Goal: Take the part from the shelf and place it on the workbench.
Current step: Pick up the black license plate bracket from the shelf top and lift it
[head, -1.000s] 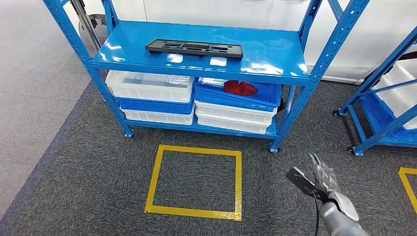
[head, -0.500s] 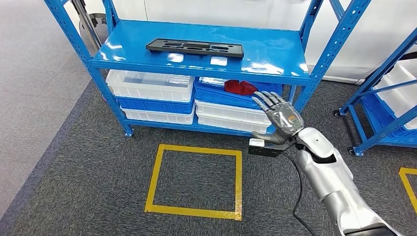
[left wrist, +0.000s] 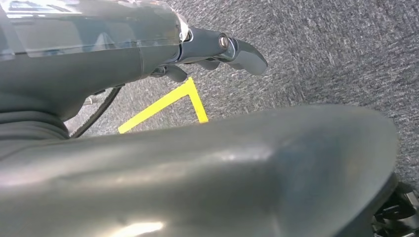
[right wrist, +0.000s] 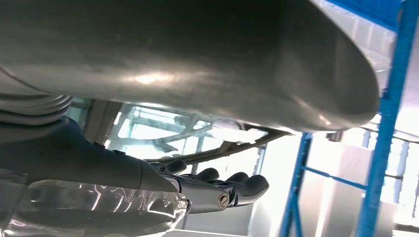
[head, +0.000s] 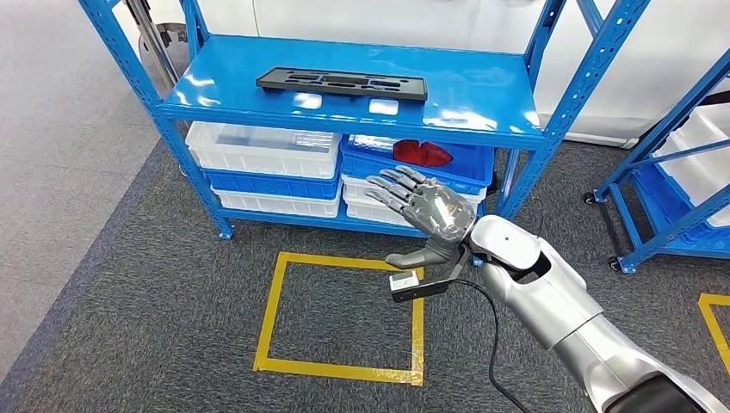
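While the right hand (head: 428,209) hangs with fingers (head: 389,183) spread and empty, above and in front of the top shelf (head: 482,95) where the black part (head: 341,83) lies flat, a descending reach could clip the shelf lip or skid the part backward.

bright, even overhead light | white glare on shelf (head: 448,95) | wrist views — blurred close up, backlit
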Controlling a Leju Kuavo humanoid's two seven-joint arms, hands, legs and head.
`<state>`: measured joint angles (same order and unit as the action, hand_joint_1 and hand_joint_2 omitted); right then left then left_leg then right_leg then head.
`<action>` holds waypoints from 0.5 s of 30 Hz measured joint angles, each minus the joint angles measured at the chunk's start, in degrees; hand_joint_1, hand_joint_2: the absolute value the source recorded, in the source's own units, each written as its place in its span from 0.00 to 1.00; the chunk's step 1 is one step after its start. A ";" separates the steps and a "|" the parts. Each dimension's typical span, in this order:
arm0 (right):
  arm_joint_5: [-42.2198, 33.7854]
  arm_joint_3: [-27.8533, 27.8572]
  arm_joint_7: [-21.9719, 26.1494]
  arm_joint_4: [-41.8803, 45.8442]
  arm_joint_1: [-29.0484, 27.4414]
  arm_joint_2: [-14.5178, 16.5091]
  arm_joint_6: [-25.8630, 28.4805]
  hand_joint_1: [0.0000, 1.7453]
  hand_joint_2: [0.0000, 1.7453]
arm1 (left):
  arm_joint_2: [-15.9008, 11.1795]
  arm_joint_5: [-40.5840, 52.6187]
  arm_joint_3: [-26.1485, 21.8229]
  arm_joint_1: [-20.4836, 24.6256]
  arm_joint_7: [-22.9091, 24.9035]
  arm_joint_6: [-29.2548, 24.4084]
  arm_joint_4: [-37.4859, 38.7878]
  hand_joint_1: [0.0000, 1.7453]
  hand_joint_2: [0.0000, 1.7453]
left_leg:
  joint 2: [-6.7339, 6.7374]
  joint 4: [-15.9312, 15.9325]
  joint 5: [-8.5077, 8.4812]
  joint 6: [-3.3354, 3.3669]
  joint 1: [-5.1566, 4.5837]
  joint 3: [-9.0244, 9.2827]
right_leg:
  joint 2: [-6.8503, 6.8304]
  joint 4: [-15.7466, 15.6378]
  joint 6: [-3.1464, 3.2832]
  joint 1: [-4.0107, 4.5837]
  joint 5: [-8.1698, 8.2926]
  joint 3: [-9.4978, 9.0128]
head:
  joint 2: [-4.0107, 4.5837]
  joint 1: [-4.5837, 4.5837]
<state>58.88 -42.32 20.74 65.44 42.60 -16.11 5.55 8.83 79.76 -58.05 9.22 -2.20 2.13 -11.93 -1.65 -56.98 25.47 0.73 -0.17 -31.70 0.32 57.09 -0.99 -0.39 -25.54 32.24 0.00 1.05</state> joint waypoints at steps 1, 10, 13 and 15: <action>-0.04 -0.49 -0.10 0.14 0.11 -0.06 0.00 0.00 0.00 | 0.00 0.00 0.00 0.01 -0.02 -0.01 0.00 0.00 0.00 | -0.01 0.00 0.00 0.00 0.00 -0.01 | -0.01 0.00 0.00 0.00 0.00 0.00 | 0.00 0.00; -0.09 -2.80 -0.33 0.49 0.61 -0.48 0.00 0.00 0.00 | 0.00 0.00 0.00 0.04 -0.04 -0.01 0.00 0.00 0.00 | -0.01 -0.01 0.00 0.00 0.00 -0.02 | -0.01 0.00 0.00 -0.01 0.00 0.00 | 0.00 0.00; -0.09 -3.24 -0.34 0.66 0.69 -0.62 0.00 0.00 0.00 | 0.00 0.00 0.00 0.04 -0.04 -0.01 0.00 0.00 0.00 | -0.01 -0.01 0.00 0.00 0.00 -0.02 | -0.01 0.00 0.00 0.00 0.00 0.00 | 0.00 0.00; -0.09 -3.45 -0.34 0.73 0.74 -0.69 0.00 0.00 0.00 | 0.00 0.00 0.00 0.04 -0.03 -0.01 0.00 0.00 0.00 | -0.01 -0.01 0.00 0.00 0.00 -0.02 | -0.01 0.00 0.00 0.00 0.00 0.00 | 0.00 0.00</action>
<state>58.80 -45.77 20.39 66.17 43.34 -16.80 5.55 8.83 79.76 -58.05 9.26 -2.24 2.12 -11.93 -1.66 -56.99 25.47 0.73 -0.17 -31.72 0.31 57.09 -0.99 -0.39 -25.54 32.24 0.00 1.05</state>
